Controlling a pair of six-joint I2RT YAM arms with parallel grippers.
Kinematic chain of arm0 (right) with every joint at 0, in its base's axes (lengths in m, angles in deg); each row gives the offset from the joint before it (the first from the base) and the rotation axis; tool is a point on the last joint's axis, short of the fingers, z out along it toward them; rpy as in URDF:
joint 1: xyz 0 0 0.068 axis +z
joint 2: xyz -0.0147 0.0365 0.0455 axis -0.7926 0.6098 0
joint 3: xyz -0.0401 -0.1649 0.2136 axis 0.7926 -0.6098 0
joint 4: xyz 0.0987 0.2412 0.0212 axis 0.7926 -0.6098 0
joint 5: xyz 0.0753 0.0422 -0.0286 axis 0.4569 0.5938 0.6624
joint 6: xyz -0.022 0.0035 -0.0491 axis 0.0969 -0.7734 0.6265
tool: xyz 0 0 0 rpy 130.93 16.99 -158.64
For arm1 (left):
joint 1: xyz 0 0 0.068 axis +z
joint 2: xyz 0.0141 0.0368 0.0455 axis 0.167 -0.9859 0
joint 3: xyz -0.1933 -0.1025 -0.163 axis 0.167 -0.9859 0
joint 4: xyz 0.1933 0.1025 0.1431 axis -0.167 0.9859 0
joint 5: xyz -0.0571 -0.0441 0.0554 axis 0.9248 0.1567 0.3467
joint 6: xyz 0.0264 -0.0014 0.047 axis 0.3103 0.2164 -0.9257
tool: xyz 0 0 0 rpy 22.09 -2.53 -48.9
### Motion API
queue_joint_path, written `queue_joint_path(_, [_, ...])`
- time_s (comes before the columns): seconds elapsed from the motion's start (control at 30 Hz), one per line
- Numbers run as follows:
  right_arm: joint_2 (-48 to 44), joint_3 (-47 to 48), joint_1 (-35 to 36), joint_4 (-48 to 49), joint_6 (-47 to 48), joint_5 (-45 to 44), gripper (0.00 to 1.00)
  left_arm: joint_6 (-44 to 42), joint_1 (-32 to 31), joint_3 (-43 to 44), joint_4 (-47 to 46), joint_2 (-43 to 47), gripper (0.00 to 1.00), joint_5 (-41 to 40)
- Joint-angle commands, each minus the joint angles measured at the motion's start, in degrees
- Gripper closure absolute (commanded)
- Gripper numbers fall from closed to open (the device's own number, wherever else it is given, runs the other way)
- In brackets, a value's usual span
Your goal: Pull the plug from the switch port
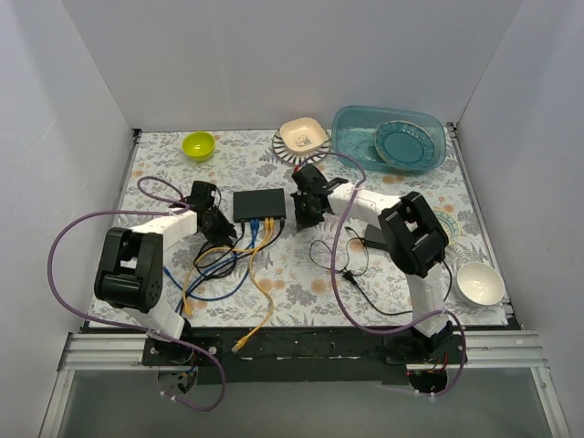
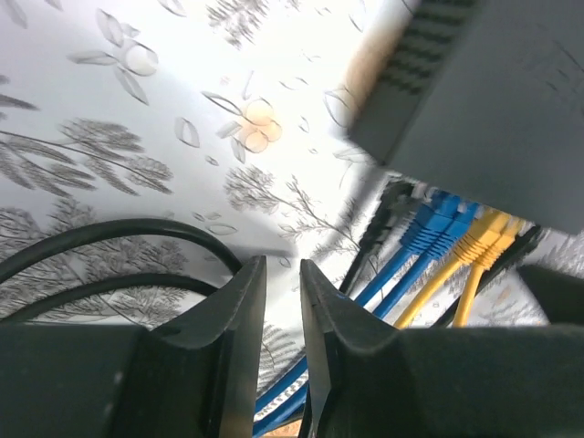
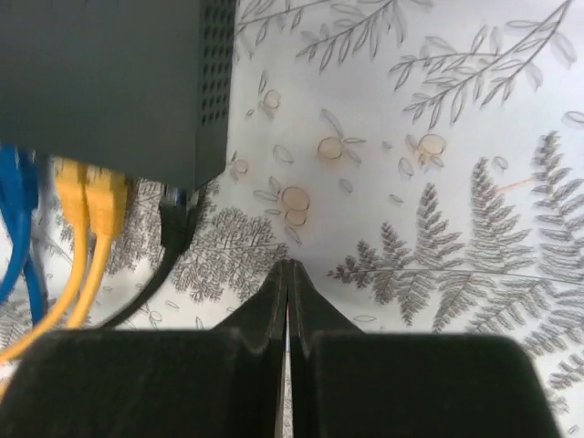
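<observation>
The switch (image 1: pixel 259 203) is a flat black box in the middle of the table, with blue plugs (image 1: pixel 251 224) and yellow plugs (image 1: pixel 269 222) in its near edge. My left gripper (image 1: pixel 223 234) sits low at the switch's near-left corner. In the left wrist view its jaws (image 2: pixel 282 266) stand a narrow gap apart and hold nothing. The switch (image 2: pixel 493 100), blue plugs (image 2: pixel 438 224), yellow plugs (image 2: pixel 484 239) and a black plug (image 2: pixel 392 205) lie ahead to the right. My right gripper (image 1: pixel 296 217) is at the switch's right end. It (image 3: pixel 287 266) is shut and empty, with the switch (image 3: pixel 109 73), yellow plugs (image 3: pixel 91 196) and a black plug (image 3: pixel 178 219) to its left.
Blue, yellow and black cables (image 1: pixel 219 274) loop over the table in front of the switch. A thin black cable (image 1: pixel 347 265) lies to the right. A green bowl (image 1: pixel 198 144), a white dish on a striped plate (image 1: pixel 303 135) and a teal tub (image 1: pixel 388 137) stand at the back. A white bowl (image 1: pixel 479 283) sits near right.
</observation>
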Motion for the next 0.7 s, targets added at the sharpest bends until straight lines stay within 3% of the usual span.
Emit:
queue_joint_path(0.0, [-4.4, -9.0, 1.5, 4.5, -0.7, 4.5, 0.99, 1.0, 2.3, -1.7, 1.2, 0.3, 0.77, -1.8])
queue_joint_path(0.27, [-3.2, -9.9, 7.5, 7.2, 2.2, 10.4, 0.99, 1.7, 3.2, 1.0, -0.2, -6.0, 0.77, -0.9])
queue_joint_path(0.47, [-15.1, -16.1, 5.9, 8.2, 0.6, 1.4, 0.98, 3.1, 5.3, 3.9, 3.4, 0.8, 0.75, -8.3])
queue_joint_path(0.5, [-17.2, -18.2, 5.6, 10.2, 0.6, -1.9, 0.95, 3.4, 5.7, 4.1, 4.2, 4.0, 0.73, -9.7])
queue_joint_path(0.57, [-22.9, -20.0, 5.3, 13.9, 1.5, -4.8, 0.76, 4.5, 5.8, 4.1, 4.4, 7.1, 0.69, -12.2])
queue_joint_path(0.6, [-24.3, -22.0, 5.3, 19.8, 2.0, -5.6, 0.67, 4.9, 6.0, 3.9, 4.2, 10.5, 0.63, -12.3])
queue_joint_path(0.63, [-25.0, -22.2, 5.3, 21.6, 2.5, -5.6, 0.5, 5.4, 5.9, 3.2, 4.0, 11.6, 0.52, -11.9])
queue_joint_path(0.67, [-24.4, -21.5, 5.2, 22.9, 3.6, -7.3, 0.44, 8.0, 5.9, 3.4, 5.2, 11.8, 0.41, -11.2])
